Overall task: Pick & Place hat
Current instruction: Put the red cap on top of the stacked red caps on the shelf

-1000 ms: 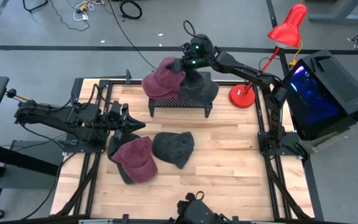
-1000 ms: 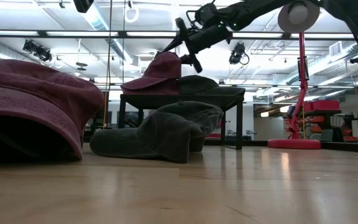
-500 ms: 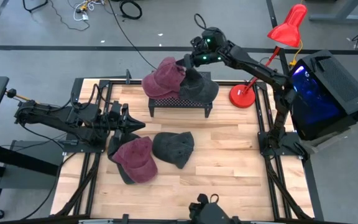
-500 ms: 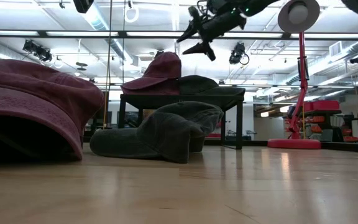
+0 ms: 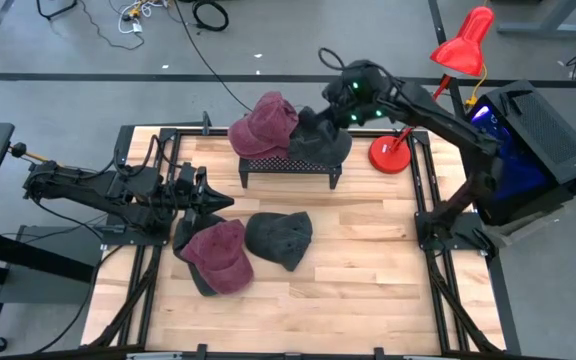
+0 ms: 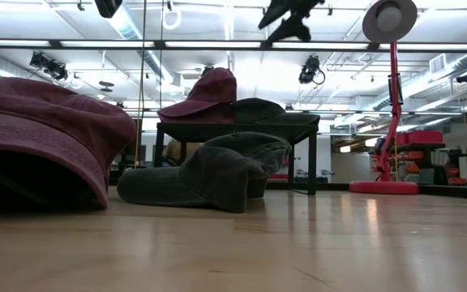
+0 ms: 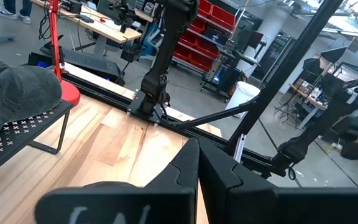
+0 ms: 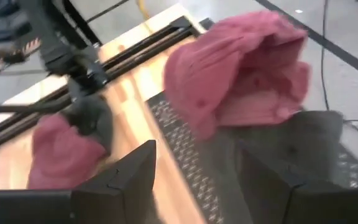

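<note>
Right gripper (image 5: 336,97) empty, fingers partly open, above rack (image 5: 290,163). Maroon hat (image 5: 265,124) on rack beside grey hat (image 5: 320,138). Left gripper (image 5: 223,203) closed, empty, by three hats (image 5: 243,247) on table (image 5: 368,250).

Small perforated stand (image 5: 288,166) sits at the far middle of the desk (image 5: 368,260). Two hats on the stand, side by side and touching: one hat (image 5: 263,124) on its left end, another hat (image 5: 320,138) on its right end. Desk lamp (image 5: 392,152) stands just right of the stand. Near the desk's middle, three more hats lie touching: left one (image 5: 218,256) on top of another, right one (image 5: 279,238). Left claw (image 5: 218,202) rests at the desk's left edge, just behind the left one. Right claw (image 5: 330,98) hangs above the stand's right end.
</note>
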`<state>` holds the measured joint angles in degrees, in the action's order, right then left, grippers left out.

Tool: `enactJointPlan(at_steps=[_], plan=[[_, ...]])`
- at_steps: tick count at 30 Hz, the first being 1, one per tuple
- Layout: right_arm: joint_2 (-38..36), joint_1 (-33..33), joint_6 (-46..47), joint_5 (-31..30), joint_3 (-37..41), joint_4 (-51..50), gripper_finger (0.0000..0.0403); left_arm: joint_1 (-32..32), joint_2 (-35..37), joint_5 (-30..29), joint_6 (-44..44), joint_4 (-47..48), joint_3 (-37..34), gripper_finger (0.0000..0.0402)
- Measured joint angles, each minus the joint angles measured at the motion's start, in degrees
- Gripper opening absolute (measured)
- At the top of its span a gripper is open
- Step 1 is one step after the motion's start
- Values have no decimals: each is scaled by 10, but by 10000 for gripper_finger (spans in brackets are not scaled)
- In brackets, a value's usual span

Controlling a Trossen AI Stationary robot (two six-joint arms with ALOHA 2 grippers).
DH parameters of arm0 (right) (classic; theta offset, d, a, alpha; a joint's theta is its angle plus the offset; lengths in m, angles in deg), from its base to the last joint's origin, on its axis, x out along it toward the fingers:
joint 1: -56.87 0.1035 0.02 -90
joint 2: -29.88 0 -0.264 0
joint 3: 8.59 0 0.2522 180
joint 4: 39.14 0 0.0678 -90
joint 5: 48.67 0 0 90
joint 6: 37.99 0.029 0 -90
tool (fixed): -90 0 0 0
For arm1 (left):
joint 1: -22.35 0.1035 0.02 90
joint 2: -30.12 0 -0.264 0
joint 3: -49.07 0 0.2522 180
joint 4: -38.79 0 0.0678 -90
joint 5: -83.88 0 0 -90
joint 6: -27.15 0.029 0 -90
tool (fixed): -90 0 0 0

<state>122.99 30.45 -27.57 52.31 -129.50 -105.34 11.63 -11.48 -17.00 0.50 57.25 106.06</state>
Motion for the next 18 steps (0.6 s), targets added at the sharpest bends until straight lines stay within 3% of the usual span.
enactJointPlan(at_steps=[18], plan=[[-20,152,10,-10,1,-52,214,0,0,0,0,6,0,12]])
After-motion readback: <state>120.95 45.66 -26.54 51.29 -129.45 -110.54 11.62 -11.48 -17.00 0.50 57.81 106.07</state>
